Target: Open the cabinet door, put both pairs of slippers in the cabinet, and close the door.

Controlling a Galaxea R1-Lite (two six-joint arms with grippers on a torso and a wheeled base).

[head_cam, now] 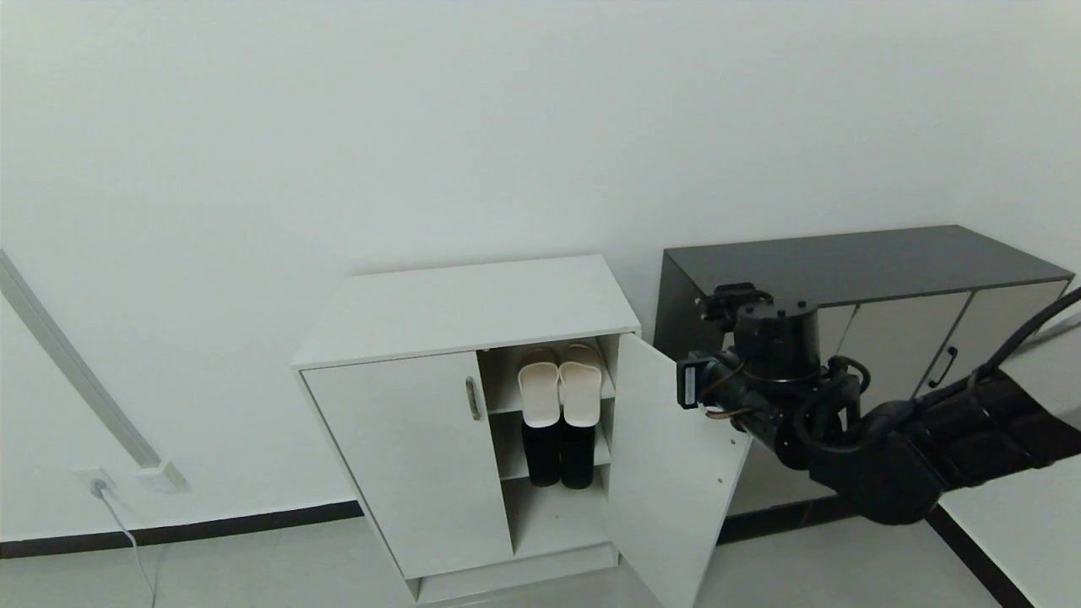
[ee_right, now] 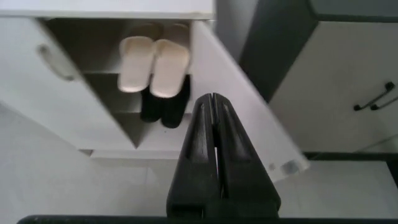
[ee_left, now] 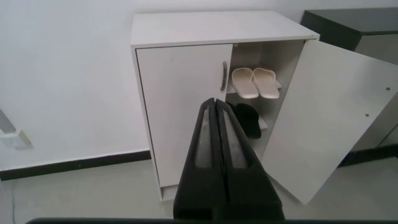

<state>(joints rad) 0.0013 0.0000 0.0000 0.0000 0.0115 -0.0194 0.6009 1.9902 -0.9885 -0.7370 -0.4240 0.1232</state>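
Closing the door [head_cam: 676,473] looks like the step in hand. Both pairs already sit inside the cabinet [head_cam: 464,308]: the cream slippers [head_cam: 559,390] on the upper shelf, the black slippers [head_cam: 559,456] on the shelf below, toes poking out past the shelf edges. The door stands swung wide on the robot's right, with the right arm's wrist just beside its free edge. The right claw [ee_right: 213,99] has its fingers together and holds nothing; the left claw [ee_left: 216,102] is likewise together and empty, facing the shut left door. The next move probably calls for the right claw to get behind the door's outer face and push it round until it shuts, without catching the slippers' toes.
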